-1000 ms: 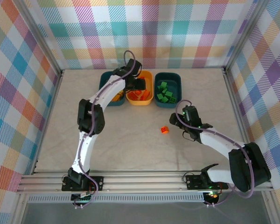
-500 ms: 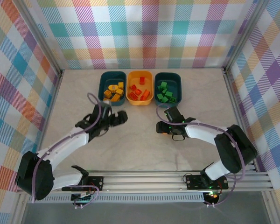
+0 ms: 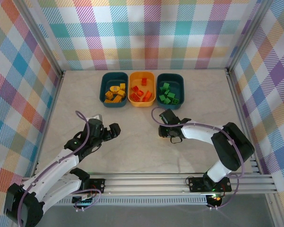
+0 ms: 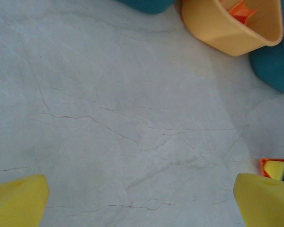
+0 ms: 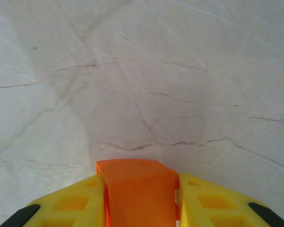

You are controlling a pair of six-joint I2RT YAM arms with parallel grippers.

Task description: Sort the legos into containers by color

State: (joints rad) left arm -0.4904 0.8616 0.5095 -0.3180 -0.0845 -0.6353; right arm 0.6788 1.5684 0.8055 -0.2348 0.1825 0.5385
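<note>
A red-orange lego (image 5: 137, 189) sits pinched between the yellow fingers of my right gripper (image 5: 138, 177), low over the table. In the top view that gripper (image 3: 164, 130) is just in front of the three containers. The left teal tub (image 3: 103, 90) holds yellow legos (image 3: 114, 92). Red-orange legos (image 3: 141, 93) lie in the yellow-orange tub (image 3: 141, 105), and the right teal tub (image 3: 171, 76) has green ones (image 3: 168, 94). My left gripper (image 3: 114, 128) hovers open over bare table at the left, nothing between its fingertips (image 4: 16, 201). The held lego (image 4: 270, 165) also peeks in at the left wrist view's right edge.
The table is pale marble with thin cracks, fenced by metal rails (image 3: 146, 179) at the front and sides. Plaid walls stand behind the tubs. In the left wrist view the yellow-orange tub (image 4: 217, 28) and a teal tub (image 4: 274, 66) are ahead.
My left arm drew back from the tubs to the near left and its jaws opened wide. My right gripper swung left to the loose red-orange lego and closed on it.
</note>
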